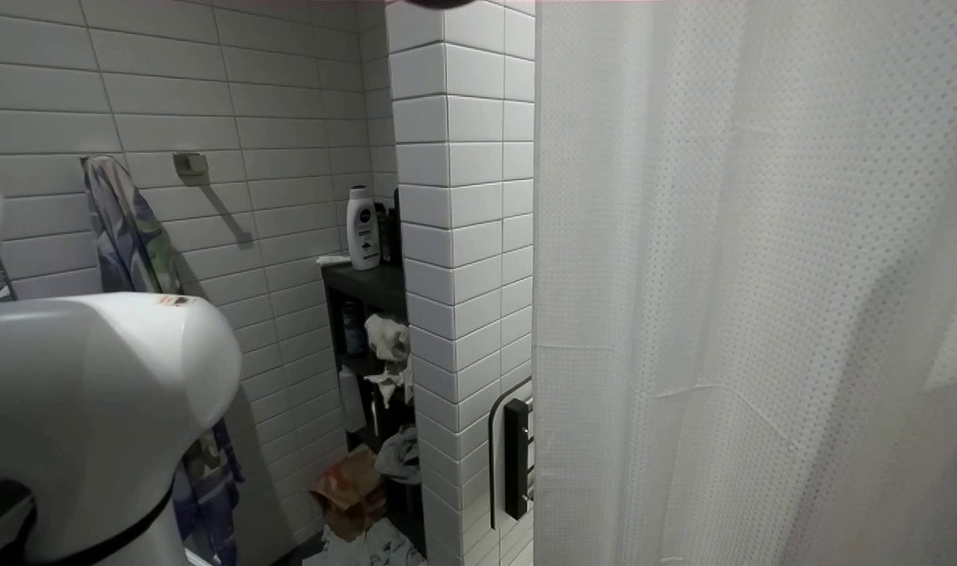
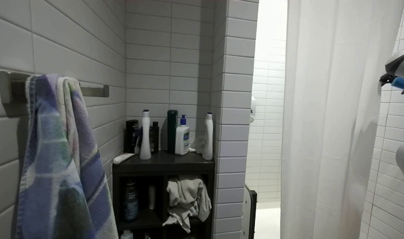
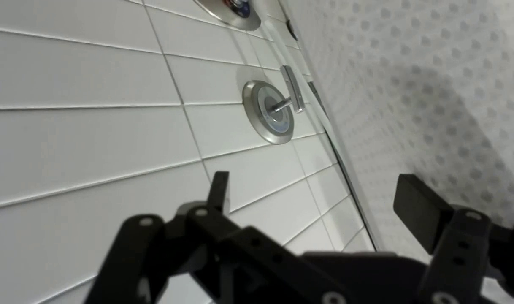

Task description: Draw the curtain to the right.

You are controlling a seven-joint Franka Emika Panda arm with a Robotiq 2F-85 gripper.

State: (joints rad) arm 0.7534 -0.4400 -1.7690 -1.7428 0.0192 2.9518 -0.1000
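"Beside a column (image 2: 235,116) of white tiles, what hangs?"

"A tall white curtain (image 2: 328,116) in soft vertical folds, its top and bottom beyond the edges of both exterior views."

"Does it meet the column?"

"In an exterior view, the edge of the curtain (image 1: 730,275) overlaps the column; in an exterior view, a bright tiled strip (image 2: 270,132) shows between the two."

"And the gripper (image 3: 318,202)?"

"The wrist view tells most: the black fingers (image 3: 423,211) are spread wide, with nothing clasped. The finger on that view's right is seen in front of the curtain; whether they touch, I cannot tell. The finger on its left is seen in front of a white tiled wall (image 3: 92,139). Seen this near, the fabric carries small grey dots."

"Does it show elsewhere?"

"At the right edge in an exterior view, the gripper (image 2: 389,81) sits just beside the curtain. In an exterior view, a rounded white arm section (image 1: 117,369) fills the lower left."

"What else differs?"

"The wrist view alone has a round metal plate (image 3: 267,114) with a bar handle (image 3: 295,88). Both exterior views show a dark shelf (image 2: 164,166) and a patterned towel (image 2: 56,149). In an exterior view, a brown bag (image 1: 353,487) sits low by the shelf; in an exterior view, a white pump bottle (image 2: 182,141) stands on top."
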